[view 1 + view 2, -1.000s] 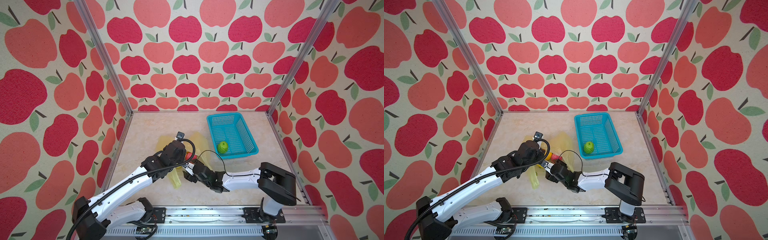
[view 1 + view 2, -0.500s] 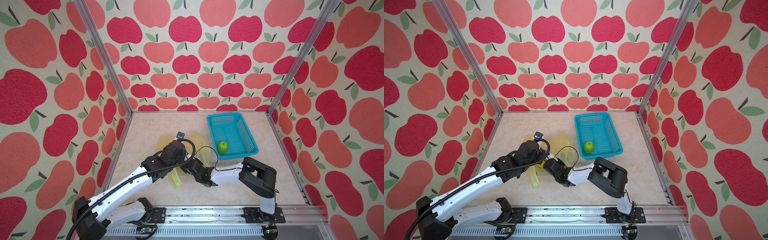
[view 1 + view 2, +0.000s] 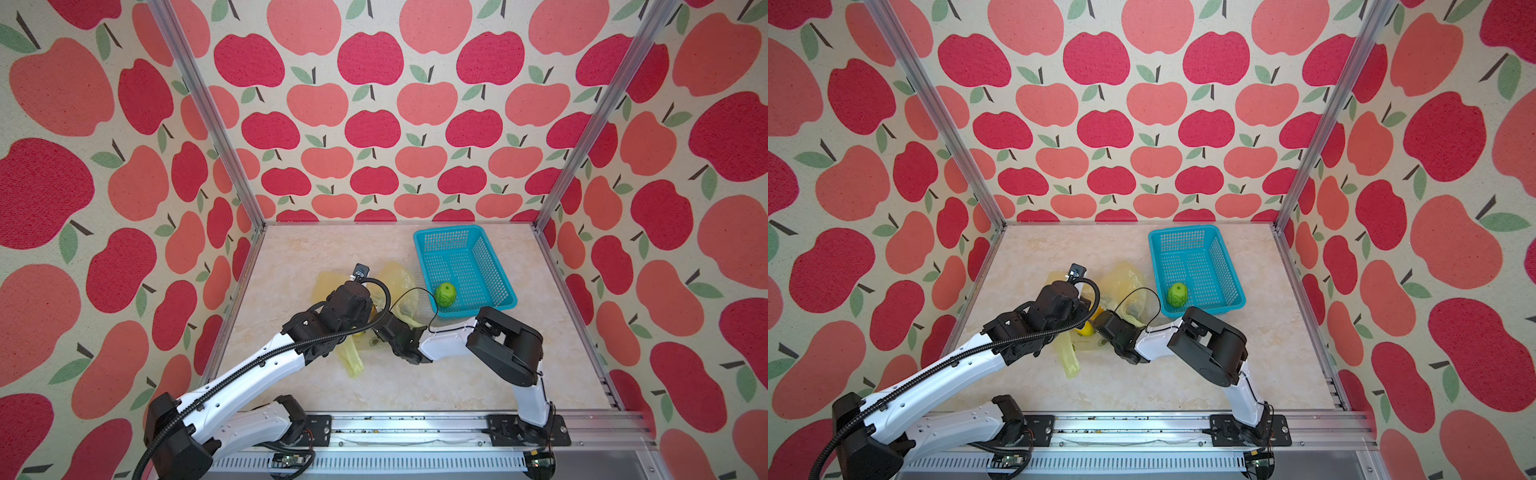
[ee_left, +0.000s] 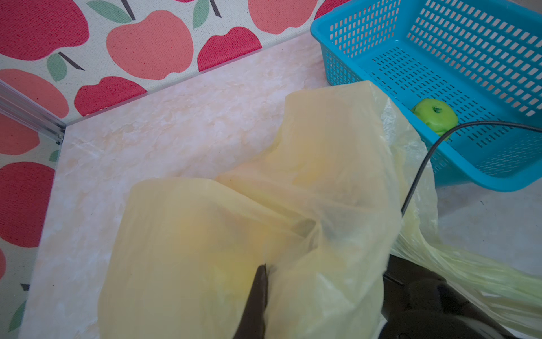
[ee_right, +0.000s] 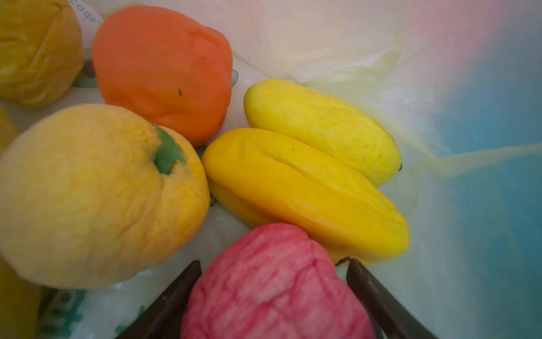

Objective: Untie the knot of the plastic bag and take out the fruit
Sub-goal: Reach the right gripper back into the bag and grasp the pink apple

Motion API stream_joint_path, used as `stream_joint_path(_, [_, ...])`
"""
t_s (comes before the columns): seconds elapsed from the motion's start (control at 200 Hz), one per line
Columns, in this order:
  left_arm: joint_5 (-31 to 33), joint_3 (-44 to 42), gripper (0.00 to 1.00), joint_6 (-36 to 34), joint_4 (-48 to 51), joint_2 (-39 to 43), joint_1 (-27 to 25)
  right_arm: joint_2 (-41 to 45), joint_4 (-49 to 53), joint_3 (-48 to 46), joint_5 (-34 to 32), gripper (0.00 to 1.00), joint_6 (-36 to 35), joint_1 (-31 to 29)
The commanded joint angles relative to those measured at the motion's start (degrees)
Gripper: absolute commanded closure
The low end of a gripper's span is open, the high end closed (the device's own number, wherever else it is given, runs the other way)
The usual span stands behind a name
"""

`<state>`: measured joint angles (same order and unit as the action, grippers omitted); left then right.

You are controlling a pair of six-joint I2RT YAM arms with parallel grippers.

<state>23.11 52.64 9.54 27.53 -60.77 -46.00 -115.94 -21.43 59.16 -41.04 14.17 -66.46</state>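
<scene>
1. My left end effector [image 4: 259, 281]: pinched flat on plastic bag [image 4: 205, 234], above counter [image 3: 311, 257].
2. My right end effector [image 5: 274, 262]: inside bag, closing around one pink fruit [image 5: 272, 299].
3. Bag: seven fruits [image 5: 88, 190] visible.
4. Basket [image 3: 424, 241]: one green fruit [image 3: 445, 294].

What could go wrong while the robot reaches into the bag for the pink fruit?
The right gripper straddles the rounded pink fruit; squeezed, it might pop out. The long golden-yellow fruit right beside it could get dragged along. The left gripper pinches only thin plastic bag film, which could slip and close the opening.
</scene>
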Motion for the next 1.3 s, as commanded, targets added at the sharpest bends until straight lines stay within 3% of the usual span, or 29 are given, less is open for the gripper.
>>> stream_joint_path(0.0, [-0.4, -0.2, 1.0, -0.2, 0.0, 0.0, 0.1, 1.9, -0.9, -0.5, 2.6, 0.3, 0.4, -0.3])
stream_joint_path(0.245, [-0.3, -0.2, 1.0, -0.2, 0.0, 0.0, 0.1, 6.9, -4.4, -3.6, 3.8, 0.42, -3.5, -2.1])
stream_joint_path(0.535, [-0.2, -0.2, 1.0, -0.2, -0.1, 0.0, 0.1, 13.5, -13.8, -9.5, 2.9, 0.49, -12.2, -9.5])
stream_joint_path(0.71, [-0.2, -0.4, 1.0, 0.0, -0.1, 0.3, 0.1, 17.4, -17.9, -13.9, 5.9, 0.56, -12.6, -9.8])
stream_joint_path(0.986, [-0.2, -0.3, 1.0, 0.0, -0.1, 0.2, 0.1, 24.2, -26.2, -22.3, 10.1, 0.56, -14.1, -10.2])
stream_joint_path(1.056, [-0.3, -0.3, 1.0, 0.0, -0.1, 0.2, 0.1, 23.5, -27.1, -22.3, 8.7, 0.56, -14.6, -10.2])
stream_joint_path(1.166, [-0.3, -0.3, 1.0, 0.0, -0.1, 0.2, 0.1, 20.8, -26.8, -21.1, 7.0, 0.64, -14.4, -10.1])
stream_joint_path(1.296, [-0.1, -0.3, 1.0, 0.0, -0.1, 0.2, 0.1, 21.5, -27.9, -22.0, 10.5, 0.62, -14.0, -10.2])
